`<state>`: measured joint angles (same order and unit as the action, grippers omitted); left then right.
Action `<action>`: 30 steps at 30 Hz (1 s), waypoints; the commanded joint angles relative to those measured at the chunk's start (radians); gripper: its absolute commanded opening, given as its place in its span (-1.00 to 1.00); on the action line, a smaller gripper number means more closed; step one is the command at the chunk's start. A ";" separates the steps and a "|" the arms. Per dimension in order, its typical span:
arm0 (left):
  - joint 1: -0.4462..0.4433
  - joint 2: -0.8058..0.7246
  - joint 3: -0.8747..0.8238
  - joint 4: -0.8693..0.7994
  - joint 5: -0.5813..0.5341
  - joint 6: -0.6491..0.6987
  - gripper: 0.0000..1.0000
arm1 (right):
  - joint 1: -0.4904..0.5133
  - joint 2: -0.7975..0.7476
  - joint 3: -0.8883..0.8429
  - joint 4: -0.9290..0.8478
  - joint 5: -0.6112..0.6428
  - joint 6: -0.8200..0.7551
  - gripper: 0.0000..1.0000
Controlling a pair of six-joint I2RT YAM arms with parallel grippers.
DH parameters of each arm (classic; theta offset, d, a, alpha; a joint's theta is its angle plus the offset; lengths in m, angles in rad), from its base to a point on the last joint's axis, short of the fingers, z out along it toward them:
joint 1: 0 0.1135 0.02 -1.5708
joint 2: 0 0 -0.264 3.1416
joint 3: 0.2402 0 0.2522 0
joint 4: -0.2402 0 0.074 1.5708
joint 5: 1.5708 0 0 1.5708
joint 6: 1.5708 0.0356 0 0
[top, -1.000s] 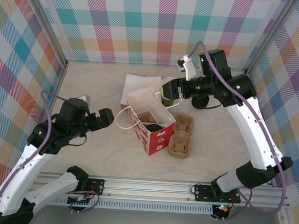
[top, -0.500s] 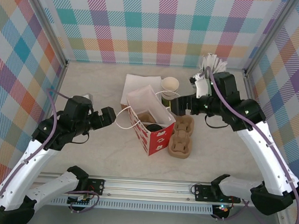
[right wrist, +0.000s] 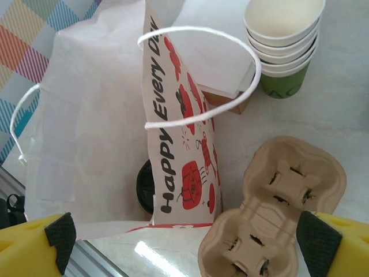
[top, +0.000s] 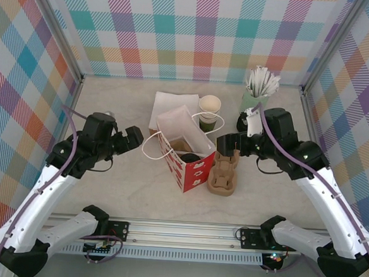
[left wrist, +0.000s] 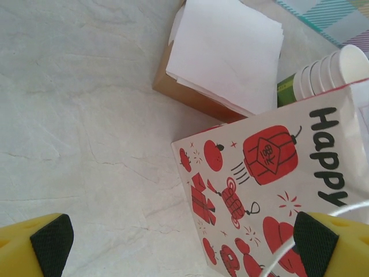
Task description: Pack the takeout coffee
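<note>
Marbled tabletop (top: 110,108) carries a red-and-white paper bag (right wrist: 92,115), standing open. The left gripper (left wrist: 184,239) and the right gripper (right wrist: 187,236) both have jaws spread wide, holding nothing. Low inside the bag, just ahead of the right jaws, a dark round shape seems to be the takeout coffee cup (right wrist: 145,183). Its long axis and mouth direction I cannot tell. Nested cups (right wrist: 282,40) stand upright, farther ahead of these jaws.

One bag (top: 194,169), one carrier (top: 222,183), one cup stack (top: 209,110)
</note>
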<state>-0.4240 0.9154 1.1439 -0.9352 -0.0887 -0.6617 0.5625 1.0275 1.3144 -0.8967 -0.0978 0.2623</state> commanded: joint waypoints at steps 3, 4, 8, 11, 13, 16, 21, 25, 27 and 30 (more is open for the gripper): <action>0.108 0.039 0.035 0.054 0.112 0.017 0.99 | -0.003 -0.038 -0.032 0.047 0.027 0.024 0.99; 0.135 0.051 0.036 0.068 0.145 0.022 0.98 | -0.004 -0.040 -0.035 0.047 0.029 0.024 0.99; 0.251 0.109 0.034 0.125 0.285 0.038 0.93 | -0.004 -0.046 -0.040 0.049 0.024 0.020 0.99; 0.337 0.168 0.028 0.170 0.394 0.060 0.87 | -0.004 -0.050 -0.043 0.050 0.024 0.018 0.99; 0.381 0.215 0.026 0.195 0.446 0.079 0.84 | -0.004 -0.052 -0.044 0.048 0.024 0.017 0.99; 0.427 0.303 0.032 0.231 0.505 0.121 0.80 | -0.004 -0.052 -0.049 0.048 0.024 0.017 1.00; 0.452 0.492 0.076 0.283 0.574 0.188 0.76 | -0.004 -0.048 -0.052 0.046 0.023 0.018 0.99; 0.452 0.644 0.126 0.325 0.598 0.215 0.75 | -0.004 -0.045 -0.055 0.047 0.026 0.018 0.99; 0.452 0.712 0.150 0.351 0.623 0.216 0.75 | -0.004 -0.044 -0.055 0.045 0.025 0.017 1.00; 0.450 0.815 0.204 0.364 0.640 0.227 0.74 | -0.004 -0.040 -0.055 0.043 0.033 0.013 0.99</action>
<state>0.0174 1.6741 1.2915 -0.6128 0.4976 -0.4728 0.5625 0.9894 1.2713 -0.8715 -0.0769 0.2737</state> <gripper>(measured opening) 0.873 0.996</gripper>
